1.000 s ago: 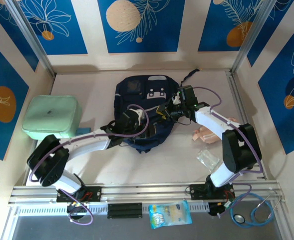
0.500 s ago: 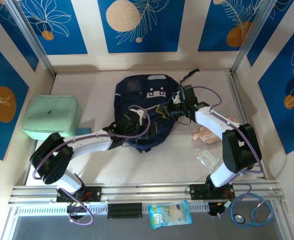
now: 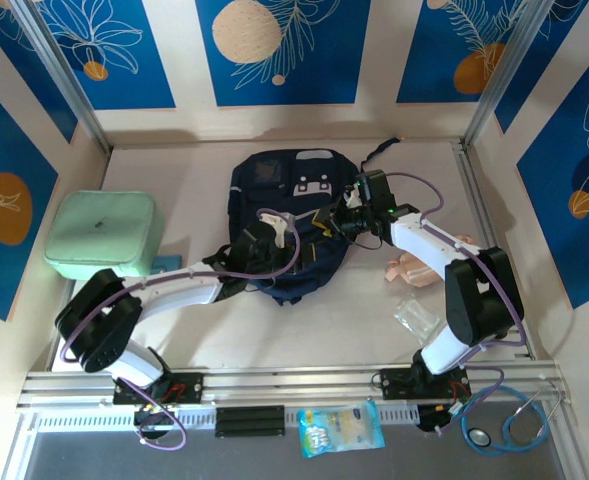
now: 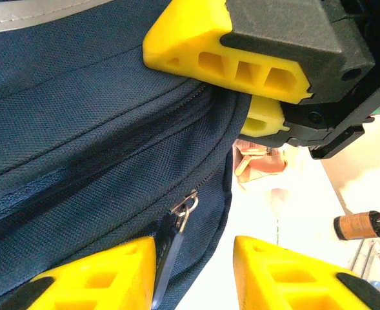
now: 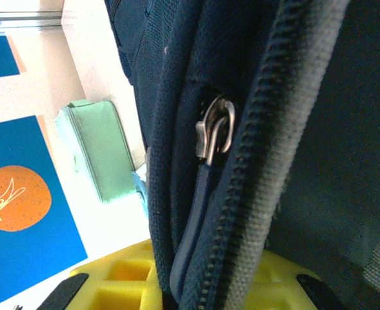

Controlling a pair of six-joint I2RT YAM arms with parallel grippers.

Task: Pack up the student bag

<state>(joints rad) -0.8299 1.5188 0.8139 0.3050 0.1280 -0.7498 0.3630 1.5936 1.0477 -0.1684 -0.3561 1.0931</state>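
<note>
Ok, overhead view gives the layout. The pale table (image 3: pixel 304 335) has the student bag (image 3: pixel 246 205) lying flat mid-table, toward the back wall. The mint green case (image 3: pixel 104 235) is at its left, well apart. Both arms reach in over the bag's near half, and the jaws are too small to read from up there.

Left wrist view settles it. The right gripper (image 4: pixel 206 87) is clamped on a fold of the bag's edge, with fabric pinched between its yellow fingers (image 4: pixel 228 61). The left gripper (image 4: pixel 195 252) has its jaws apart, straddling the zipper pull (image 4: pixel 169 255). The tab sits just beside one finger, and I can't tell if they touch.

Right wrist view adds the zip up close. A metal slider (image 5: pixel 214 129) sits on a dark toothed track, with the mint case behind.

Materials:
- Bag: coarse woven navy nylon, with stitched seams and a grey band at the top edge.
- Fingers: yellow plastic with ribbed cut-outs, on black mounts.
- Case: soft, rounded corners.
- Slider: bright metal. Its tab is flat and navy.
</note>
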